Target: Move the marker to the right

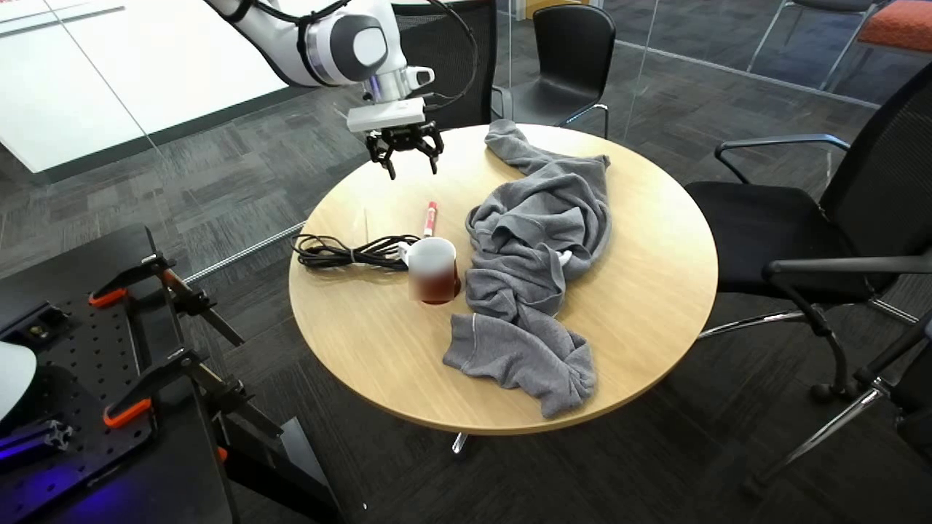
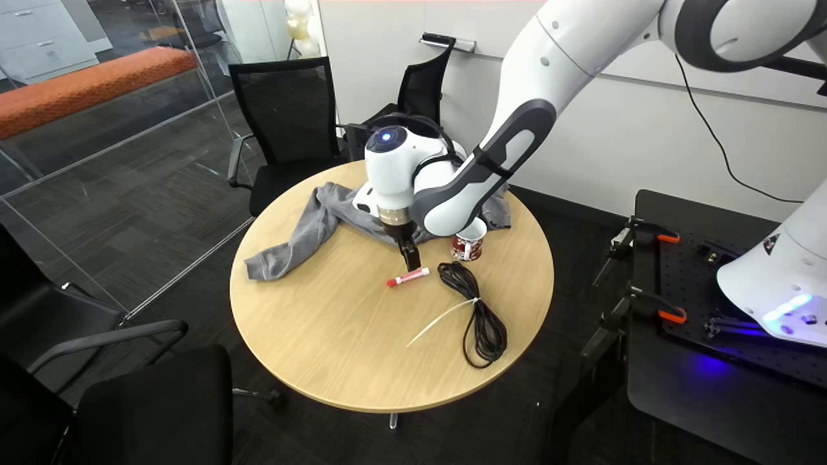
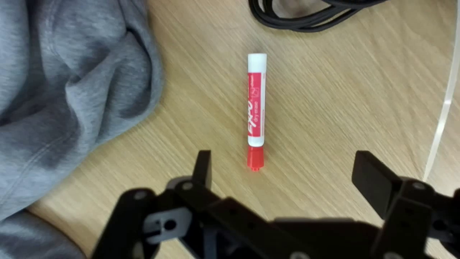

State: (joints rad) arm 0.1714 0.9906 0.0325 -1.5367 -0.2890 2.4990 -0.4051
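Observation:
The marker (image 1: 430, 220) lies flat on the round wooden table, between the grey cloth and the coiled cable. It also shows in an exterior view (image 2: 408, 277). In the wrist view the marker (image 3: 256, 108) is white with a red label and a red cap, the cap end nearest my fingers. My gripper (image 1: 413, 172) is open and empty, above the table. In the wrist view the gripper's fingertips (image 3: 282, 154) stand wide apart, with the red cap between them in the picture, closer to the left finger. The gripper also shows side-on in an exterior view (image 2: 413, 266).
A dark red and white mug (image 2: 466, 240) stands near the marker's white end. A black coiled cable (image 2: 481, 323) with a long pale tie (image 2: 442, 320) lies beside it. A crumpled grey sweater (image 1: 542, 211) covers part of the table (image 1: 364, 349). Chairs surround the table.

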